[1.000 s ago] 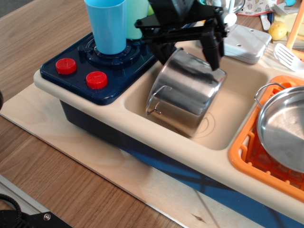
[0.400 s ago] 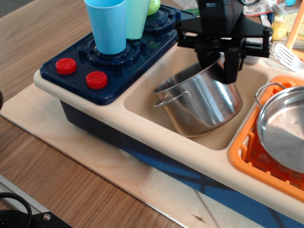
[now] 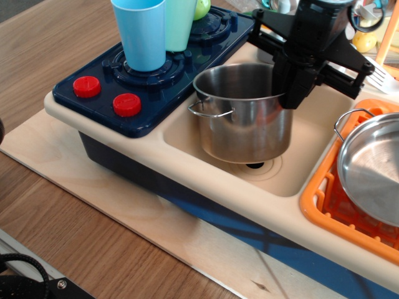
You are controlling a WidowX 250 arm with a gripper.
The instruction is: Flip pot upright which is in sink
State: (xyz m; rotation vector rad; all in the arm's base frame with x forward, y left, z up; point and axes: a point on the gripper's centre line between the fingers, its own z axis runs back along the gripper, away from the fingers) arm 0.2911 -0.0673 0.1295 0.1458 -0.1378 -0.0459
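The pot point(image 3: 243, 115) stands upright in the sink point(image 3: 315, 159), its open mouth facing up and its base down by the drain point(image 3: 254, 165). 1 wire loop handle sticks out on its left side near the rim. The black end effector point(image 3: 293, 87) reaches down from above at the pot's right rim, fingers closed on that rim, 1 finger outside the wall. Left of the sink, a blue cup point(image 3: 141, 31) and a green cup point(image 3: 181, 22) stand on the dark blue stove point(image 3: 100, 93), which has 2 red knobs. To the right, a steel pan point(image 3: 374, 171) lies in an orange rack point(image 3: 324, 208). The unit sits on a wooden counter point(image 3: 56, 205).
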